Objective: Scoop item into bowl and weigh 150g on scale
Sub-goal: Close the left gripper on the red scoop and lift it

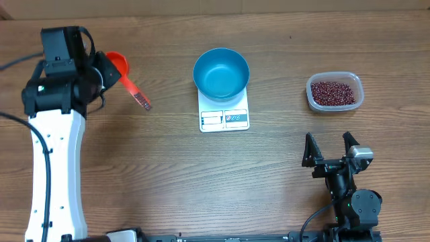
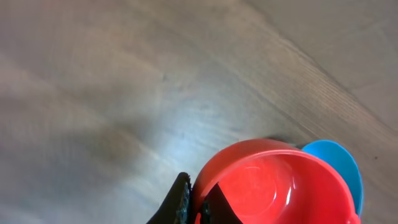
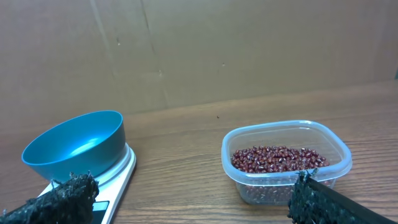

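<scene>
On the right part of the table [image 1: 168, 175] the beans [image 1: 332, 93] lie in a clear tub [image 1: 359, 86], a low dark red heap that covers its bottom. To the left of the tub, well apart from it, the blue bowl [image 1: 221, 72] stands upright on the back part of the white scale [image 1: 224, 119]. The display and label of the scale stay uncovered at its front edge. I see no beans in the bowl.

Far on the left is a red scoop [image 1: 119, 65]. Its cup is next to the left gripper [image 2: 198, 204] and its handle points toward the middle of the table. In the left wrist view this gripper is clenched on the wall of the cup, with one finger outside and one inside.

The right gripper [image 1: 329, 142] is near the front edge, in front of the tub. It is released, its jaws are wide apart and hold nothing. Its fingers [image 3: 68, 194] point toward the tub and the bowl.
</scene>
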